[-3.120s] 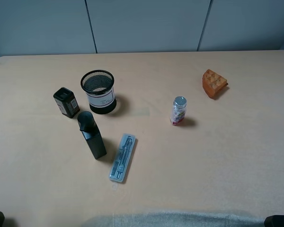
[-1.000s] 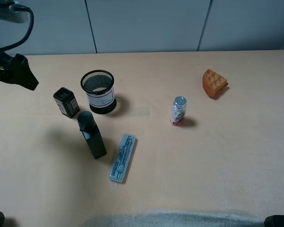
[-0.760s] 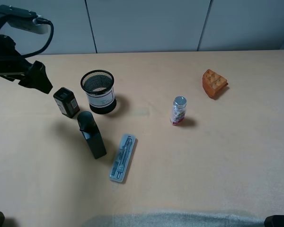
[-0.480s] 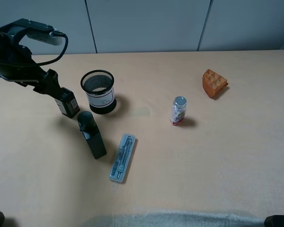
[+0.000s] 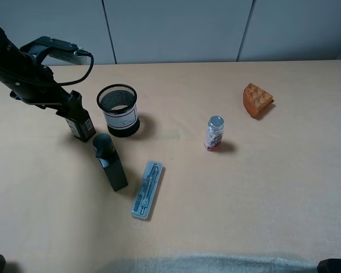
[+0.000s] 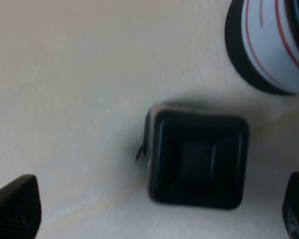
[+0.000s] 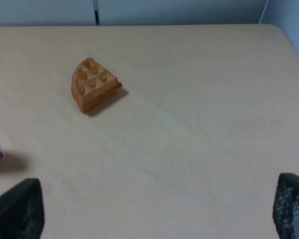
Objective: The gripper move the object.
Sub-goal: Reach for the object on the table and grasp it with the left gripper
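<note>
The object, a small black boxy container, stands on the table just left of the mesh cup. My left gripper reaches in from the upper left and hovers right over the top of the container. In the left wrist view the container is seen from above, between the two spread dark fingertips, which stand apart from it. The left gripper is open and empty. My right gripper is open and empty, its fingertips wide apart over bare table.
A tall slim black bottle stands just in front of the container. A clear pen case lies beside it. A small printed can with a silver top stands mid-table. An orange wedge sits at the back right. The cup's white label is close by.
My left arm has come in from the upper left and moved right and down, until its gripper is over the small black container. Nothing on the table has moved.
</note>
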